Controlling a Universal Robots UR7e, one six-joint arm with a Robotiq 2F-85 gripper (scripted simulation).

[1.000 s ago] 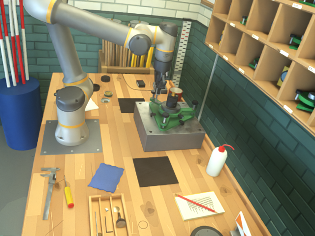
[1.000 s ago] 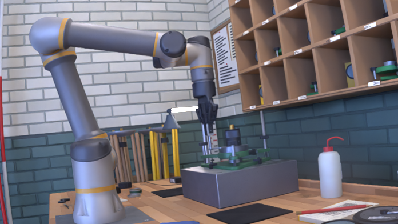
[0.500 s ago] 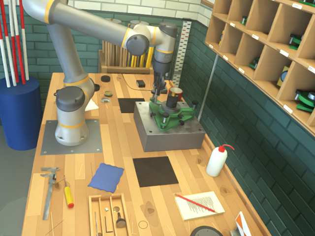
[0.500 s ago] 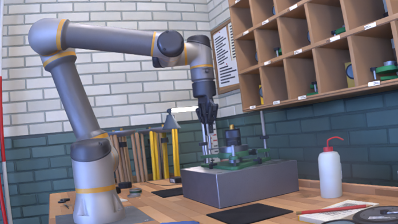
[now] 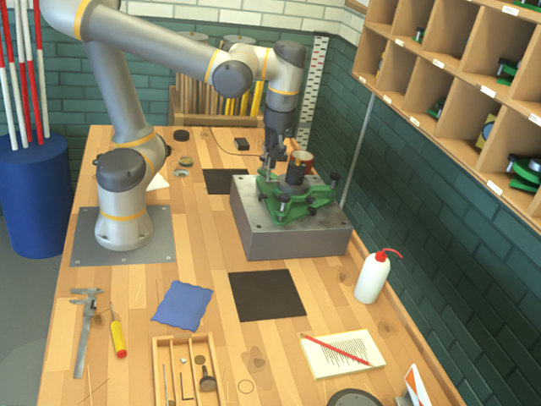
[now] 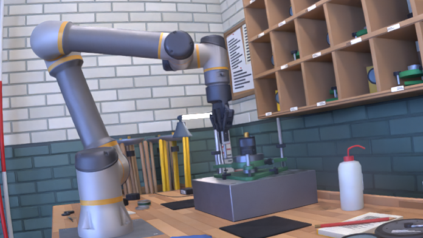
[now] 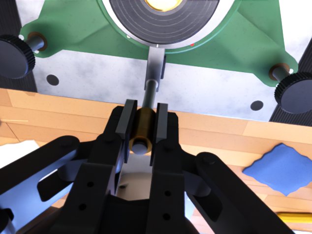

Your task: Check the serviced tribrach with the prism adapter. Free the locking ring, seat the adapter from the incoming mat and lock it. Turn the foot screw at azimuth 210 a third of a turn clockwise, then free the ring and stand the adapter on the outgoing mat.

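Observation:
On the grey block [image 5: 290,223] in the middle of the bench sits the green tribrach [image 5: 297,196]. The dark prism adapter [image 5: 296,172] with a brass top stands in its centre ring. A grey lever arm [image 7: 155,66] sticks out from the locking ring [image 7: 163,22] and ends in a brass knob [image 7: 141,131], which my gripper [image 7: 142,131] holds clamped at the tribrach's far-left side. Two black knurled foot screws [image 7: 15,59] [image 7: 293,92] flank the lever in the wrist camera. Two black mats lie on the bench, one behind the block [image 5: 223,180] and one in front [image 5: 265,295].
Wooden pigeonhole shelves [image 5: 459,83] overhang the right wall. A red cup [image 5: 302,161] stands right behind the tribrach. A white squeeze bottle [image 5: 371,277] stands right of the front mat. A blue cloth [image 5: 182,305], caliper, screwdriver and parts tray lie at the near left.

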